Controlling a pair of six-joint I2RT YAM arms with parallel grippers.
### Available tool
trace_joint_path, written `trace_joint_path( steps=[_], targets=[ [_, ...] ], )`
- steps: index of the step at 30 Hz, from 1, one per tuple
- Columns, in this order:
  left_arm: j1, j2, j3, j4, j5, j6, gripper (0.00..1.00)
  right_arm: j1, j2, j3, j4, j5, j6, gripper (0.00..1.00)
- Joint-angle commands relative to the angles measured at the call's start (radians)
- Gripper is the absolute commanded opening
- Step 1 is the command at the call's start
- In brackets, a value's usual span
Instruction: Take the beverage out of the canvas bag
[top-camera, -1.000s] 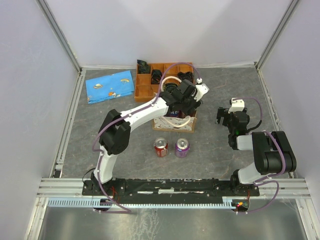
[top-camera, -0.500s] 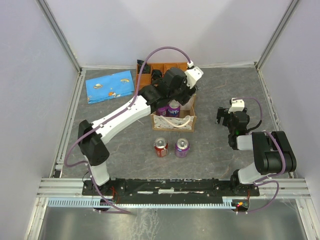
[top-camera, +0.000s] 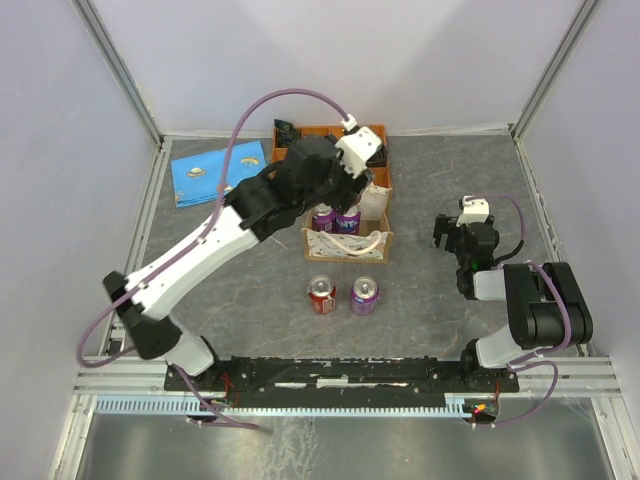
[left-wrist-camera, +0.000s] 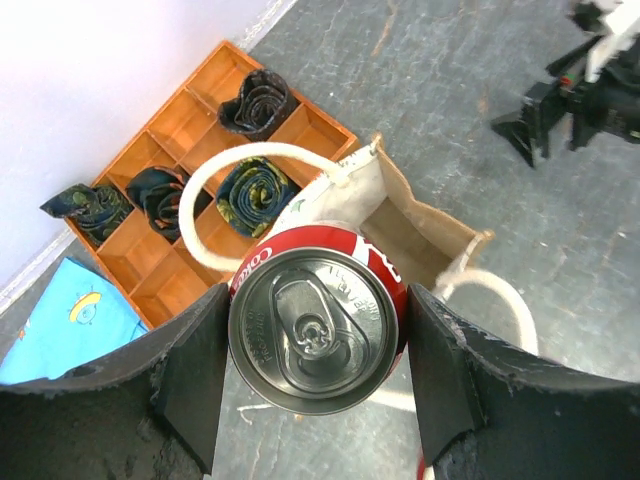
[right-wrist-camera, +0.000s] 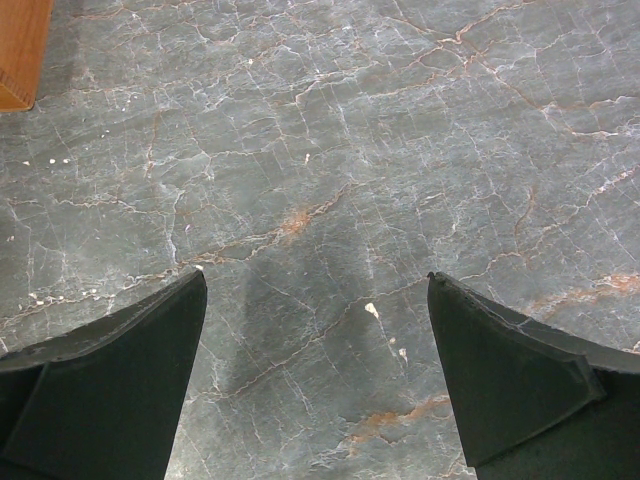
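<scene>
**L claw clamped on cola can over the bag**

Grey marbled table (top-camera: 450, 180), pale walls round it. Nearest me: loose red can (top-camera: 322, 296) beside purple can (top-camera: 364, 296). Behind them canvas bag (top-camera: 346, 245), then wooden tray (left-wrist-camera: 190, 120), blue cloth (top-camera: 215, 172) far-left. L arm stretched long; L gripper (left-wrist-camera: 318, 385) clamped on cola can (left-wrist-camera: 318, 340) above bag's mouth. R arm folded; R gripper (right-wrist-camera: 318, 370) fingers apart over bare tabletop.

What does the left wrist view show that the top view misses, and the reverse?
Left wrist only: a red can clamped in the left gripper, held above the open bag.
Top only: a second red can and a purple can standing on the table in front of the bag.
Both: the bag, the wooden tray and the blue cloth.
</scene>
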Motion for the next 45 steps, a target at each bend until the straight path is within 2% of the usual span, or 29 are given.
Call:
trace_joint_path(
  steps=[1, 10, 16, 20, 25, 31, 40, 45],
  targets=[
    [-0.07, -0.206, -0.063, 0.073, -0.032, -0.05, 0.03, 0.004, -0.004, 0.029, 0.021, 0.006, -0.01, 0.99],
    [-0.27, -0.368, -0.301, -0.002, -0.102, -0.2, 0.03, 0.004, -0.003, 0.029, 0.021, 0.006, -0.01, 0.99],
    [-0.355, -0.438, -0.508, 0.043, -0.118, -0.277, 0.03, 0.004, -0.003, 0.029, 0.02, 0.006, -0.009, 0.99],
    [-0.401, -0.448, -0.566, 0.087, -0.112, -0.308, 0.03, 0.004, -0.004, 0.029, 0.02, 0.006, -0.009, 0.99],
    [-0.462, -0.398, -0.562, 0.136, -0.104, -0.27, 0.03, 0.004, -0.004, 0.029, 0.021, 0.006, -0.009, 0.99],
    [-0.503, -0.259, -0.448, 0.142, -0.089, -0.189, 0.03, 0.004, -0.004, 0.029, 0.02, 0.006, -0.01, 0.99],
    [-0.504, -0.133, -0.341, 0.266, -0.055, -0.034, 0.03, 0.003, -0.003, 0.028, 0.021, 0.006, -0.009, 0.99],
    [-0.448, -0.041, -0.287, 0.32, 0.051, -0.011, 0.03, 0.004, -0.004, 0.029, 0.021, 0.007, -0.009, 0.99]
  ],
)
